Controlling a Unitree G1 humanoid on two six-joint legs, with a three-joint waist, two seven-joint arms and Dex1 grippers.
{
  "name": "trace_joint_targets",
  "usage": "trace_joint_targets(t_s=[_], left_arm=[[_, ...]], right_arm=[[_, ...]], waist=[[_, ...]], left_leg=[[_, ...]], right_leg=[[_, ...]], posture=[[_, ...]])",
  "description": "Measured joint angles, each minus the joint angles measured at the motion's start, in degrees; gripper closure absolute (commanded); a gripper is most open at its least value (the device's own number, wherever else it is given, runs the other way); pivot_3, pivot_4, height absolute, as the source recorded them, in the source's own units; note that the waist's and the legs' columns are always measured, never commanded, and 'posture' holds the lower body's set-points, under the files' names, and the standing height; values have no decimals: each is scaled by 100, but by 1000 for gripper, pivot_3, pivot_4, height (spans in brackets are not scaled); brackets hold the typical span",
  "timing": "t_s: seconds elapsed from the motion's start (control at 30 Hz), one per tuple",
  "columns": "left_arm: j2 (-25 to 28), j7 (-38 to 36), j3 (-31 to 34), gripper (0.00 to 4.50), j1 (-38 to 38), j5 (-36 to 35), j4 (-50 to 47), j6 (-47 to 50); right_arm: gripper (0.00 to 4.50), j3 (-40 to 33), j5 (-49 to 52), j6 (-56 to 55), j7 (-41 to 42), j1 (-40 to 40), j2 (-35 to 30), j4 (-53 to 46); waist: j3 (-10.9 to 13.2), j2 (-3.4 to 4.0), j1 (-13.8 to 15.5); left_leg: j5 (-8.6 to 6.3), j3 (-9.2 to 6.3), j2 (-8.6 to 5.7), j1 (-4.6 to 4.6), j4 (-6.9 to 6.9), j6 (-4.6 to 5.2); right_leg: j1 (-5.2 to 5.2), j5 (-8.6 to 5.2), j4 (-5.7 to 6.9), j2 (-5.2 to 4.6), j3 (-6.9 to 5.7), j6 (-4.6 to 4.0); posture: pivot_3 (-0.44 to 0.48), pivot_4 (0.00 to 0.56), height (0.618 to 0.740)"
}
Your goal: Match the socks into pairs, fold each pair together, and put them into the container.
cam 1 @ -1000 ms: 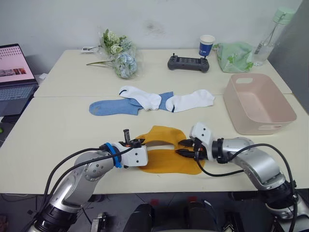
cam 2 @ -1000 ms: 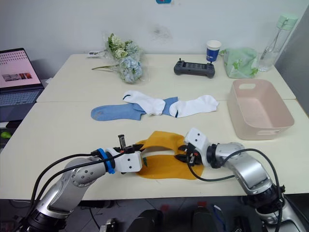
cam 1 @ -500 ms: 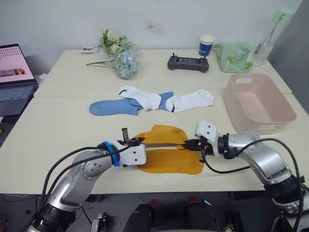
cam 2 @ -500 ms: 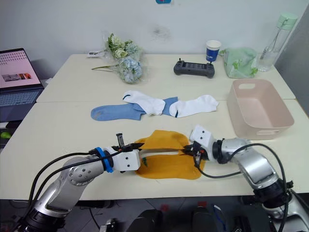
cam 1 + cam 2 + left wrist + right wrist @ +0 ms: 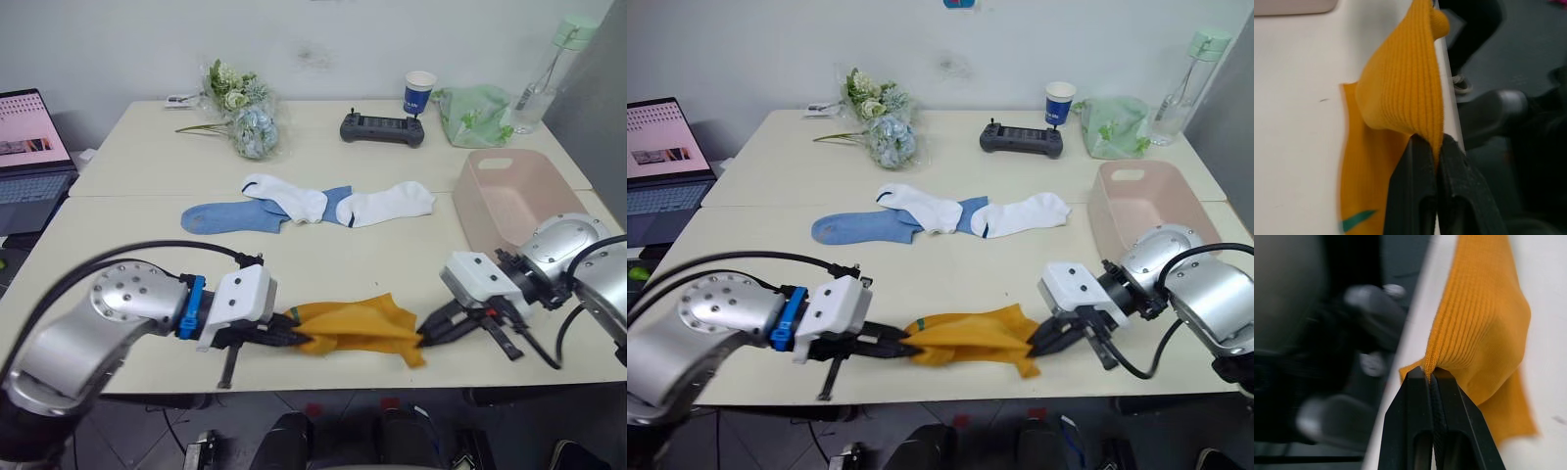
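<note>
— Fingers of the left gripper: apart or together?

— Together, pinched on the edge of the yellow socks. In the left wrist view the ribbed knit comes up right out of the slit between the two black tips and bulges above them.

— And the right gripper?

— Same thing. Its fingers are clamped on the opposite end of the yellow socks; the right wrist view shows the fabric edge caught between the tips, with the rest ballooning beyond them.

— So where do the yellow socks sit?

— Strung between the two grippers at the near edge of the table, bunched and sagging in the middle, with a corner drooping by the right tips. Whether the cloth touches the table along its length, I cannot tell.

— The other socks?

— Farther back, mid-table. A blue sock lies flat on the left, a white sock overlaps its right end, a second white sock lies just right of that, and a bit of blue peeks out between the two white ones.

— The tub?

— The pink tub stands at the right side of the table, beyond the right arm, well apart from the yellow socks. I see nothing inside it.

— Anything else on the table?

— Along the far edge: a bouquet, a black controller, a paper cup, a green bag and a bottle. A laptop sits off to the left.
</note>
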Motion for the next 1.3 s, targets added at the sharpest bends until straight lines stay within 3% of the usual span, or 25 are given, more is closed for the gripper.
trace_joint_targets(t_s=[0.2, 0.33, 0.43, 0.8, 0.87, 1.0, 1.1, 1.23, 1.3], left_arm=[[294, -515, -521, 4500, 167, -273, 404, 458], [150, -584, -1240, 4500, 128, 536, 1095, -51], [-132, -589, -1687, 4500, -345, 1199, 1794, -472], [-1062, -872, -2314, 4500, -1702, 2486, 3628, -1535], [-1155, -959, -2341, 4061, -1830, 2681, 3885, -1794], [-1359, -1058, -2373, 3027, -1922, 2919, 4338, -2126], [-1491, -1020, -2328, 2037, -2022, 3023, 4645, -2279], [-1528, -728, -1877, 813, -2101, 3002, 4861, -2310], [-1527, -568, -1587, 813, -2097, 2903, 4834, -2242]], right_arm=[[4466, 824, 66, -82, 44, 42, 7, 259], [4466, 1288, -724, -469, 43, 9, 674, 1242], [4466, 1389, -1076, -650, 35, -158, 1042, 1863], [4466, 1375, -2005, -1334, -45, -452, 1702, 3206], [4500, 1367, -2193, -1613, -130, -549, 1855, 3476], [3518, 1248, -2344, -1842, -192, -672, 2041, 3815], [2418, 1035, -2435, -1968, -342, -720, 2090, 4047], [2400, 562, -2483, -1992, -680, -736, 2089, 4135], [2400, 344, -2471, -1924, -832, -720, 2075, 4072]], waist=[[1, -2, 5], [1, -2, 11], [2, -4, 16], [1, -4, -16], [1, -4, -35], [1, -4, -46], [1, -4, -46], [1, -4, -52], [1, -4, -61]], left_leg=[[2, 1, -1, -3, 1, -3], [10, 5, -2, -4, 1, -18], [11, 2, -3, -12, 6, -20], [12, -1, -2, -14, 6, -22], [13, -2, -2, -14, 6, -22], [13, -3, -3, -16, 7, -23], [14, -4, -4, -18, 10, -23], [14, -4, -4, -19, 9, -23], [13, -4, -4, -19, 8, -23]], right_leg=[[-1, 0, -1, 0, -2, -1], [-4, 0, 0, 1, 2, -1], [-8, 0, 0, 1, -1, -1], [-18, 0, 6, 3, -3, -1], [-21, 0, 7, 3, -2, -1], [-24, 0, 7, 3, -2, 0], [-25, 0, 8, 2, -2, 0], [-31, 0, 11, 2, 1, 0], [-32, 0, 11, 2, 2, 0]], posture=[[0, 150, 740], [0, 150, 740], [0, 150, 740], [0, 150, 740], [0, 150, 740], [0, 150, 740], [0, 150, 740], [0, 150, 740], [0, 150, 740]])
